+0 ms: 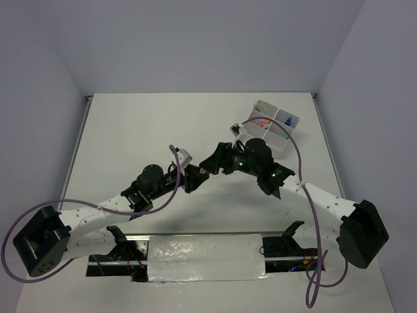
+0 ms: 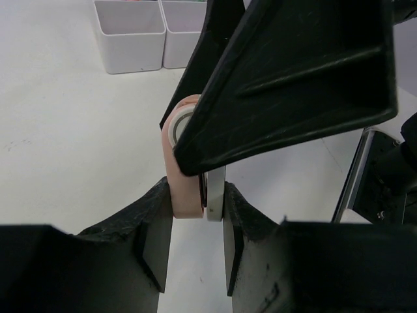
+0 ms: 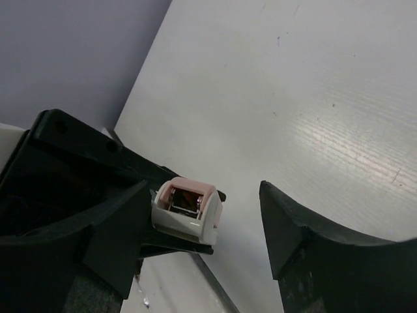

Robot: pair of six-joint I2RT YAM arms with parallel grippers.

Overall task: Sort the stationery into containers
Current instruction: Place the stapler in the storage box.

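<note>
Evidently a handover: left fingers (image 2: 151, 222) pinch the pink-and-white dispenser (image 3: 187, 210) above the surface (image 3: 293, 78) while spread right fingers (image 3: 306, 241) straddle it.

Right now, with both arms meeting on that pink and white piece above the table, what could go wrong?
The left gripper alone clamps the pink and white piece; the right gripper stands open around it. Letting go early would likely drop it onto the table.
The piece sits off-centre, near one right finger, so closing may twist it or catch the left fingers.
The tray lies off to the side, so a drop would land outside it.
</note>
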